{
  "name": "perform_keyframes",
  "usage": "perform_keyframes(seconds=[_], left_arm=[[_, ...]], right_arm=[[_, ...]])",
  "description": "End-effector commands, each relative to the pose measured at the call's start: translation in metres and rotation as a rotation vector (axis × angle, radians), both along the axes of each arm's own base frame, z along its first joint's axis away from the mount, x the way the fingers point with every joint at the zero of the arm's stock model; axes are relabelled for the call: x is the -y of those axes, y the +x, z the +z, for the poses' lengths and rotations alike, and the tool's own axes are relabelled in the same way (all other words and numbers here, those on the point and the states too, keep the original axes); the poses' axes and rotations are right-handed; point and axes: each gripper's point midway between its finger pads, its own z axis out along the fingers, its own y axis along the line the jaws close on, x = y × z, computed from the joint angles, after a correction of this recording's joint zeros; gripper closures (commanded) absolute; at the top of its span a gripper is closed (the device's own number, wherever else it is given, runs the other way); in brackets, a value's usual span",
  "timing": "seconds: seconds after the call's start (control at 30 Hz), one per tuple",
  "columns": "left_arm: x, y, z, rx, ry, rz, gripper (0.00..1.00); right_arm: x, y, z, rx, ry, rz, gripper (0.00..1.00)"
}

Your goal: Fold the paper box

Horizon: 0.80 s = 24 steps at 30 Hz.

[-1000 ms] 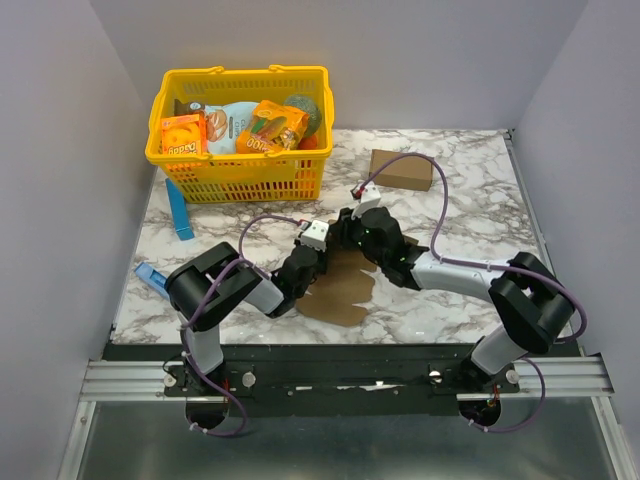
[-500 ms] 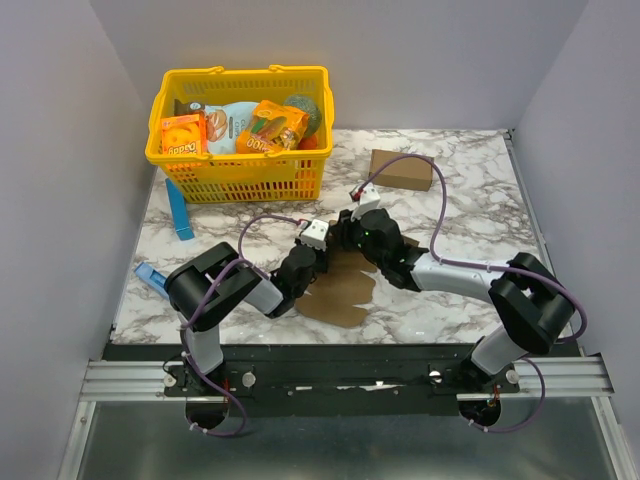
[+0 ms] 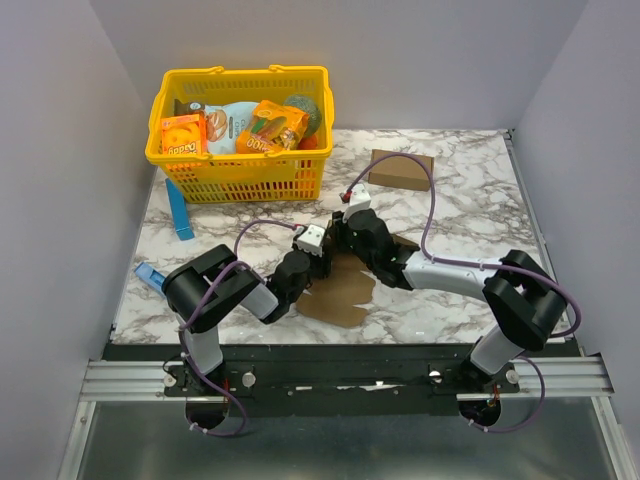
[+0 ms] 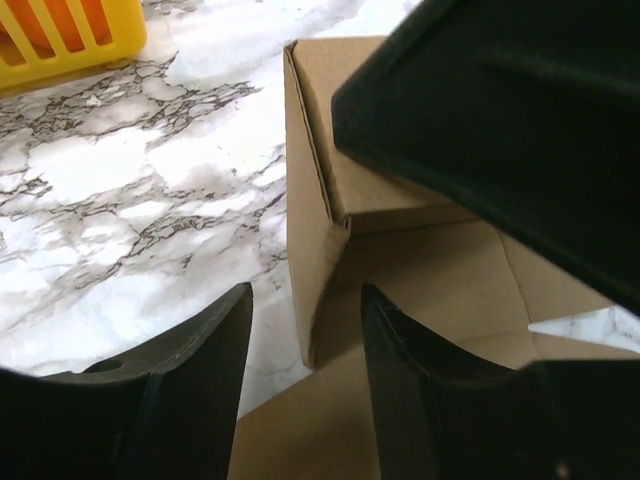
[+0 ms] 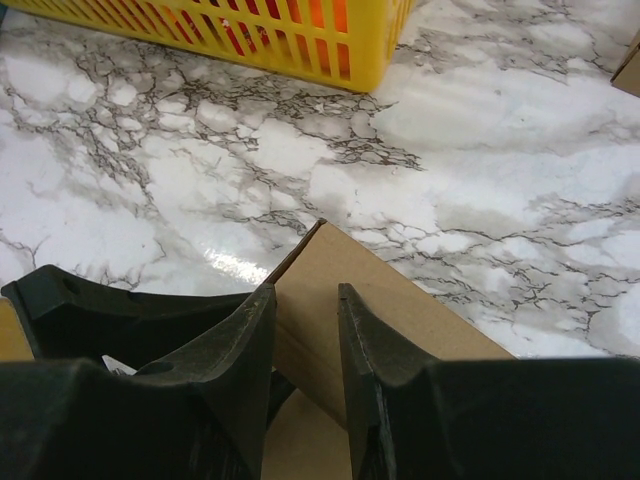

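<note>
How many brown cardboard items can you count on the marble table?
2. The paper box, partly folded, lies mid-table under the tips of both arms. A closed brown carton sits far back on the right. The arms may hide more.

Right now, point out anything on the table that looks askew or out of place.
A blue packet lies askew right at the table's left edge, away from the other goods. The paper box is only half-formed: one wall stands up and the rest lies flat.
</note>
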Motion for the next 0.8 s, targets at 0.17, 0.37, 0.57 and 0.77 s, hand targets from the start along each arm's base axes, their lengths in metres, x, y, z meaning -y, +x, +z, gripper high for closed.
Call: perform_keyframes(seconds=[0.17,0.37,0.57,0.77], left_arm=[[0.013,0.004,0.018,0.042,-0.054,-0.031,0.48],[0.016,0.012,0.019,0.053,-0.033,-0.017,0.6],[0.011,0.012,0.007,0.035,0.009,0.0,0.76],[0.001,0.016,-0.002,0.026,0.039,0.058,0.77]], right_arm=[[0.048,-0.032,-0.087,-0.214,-0.29,-0.031,0.62],[0.045,-0.036,-0.088,-0.231,-0.265,-0.021,0.61],[0.039,-0.037,-0.071,-0.224,-0.204,-0.015,0.57],[0.035,-0.035,-0.062,-0.226,-0.18,-0.018,0.56]])
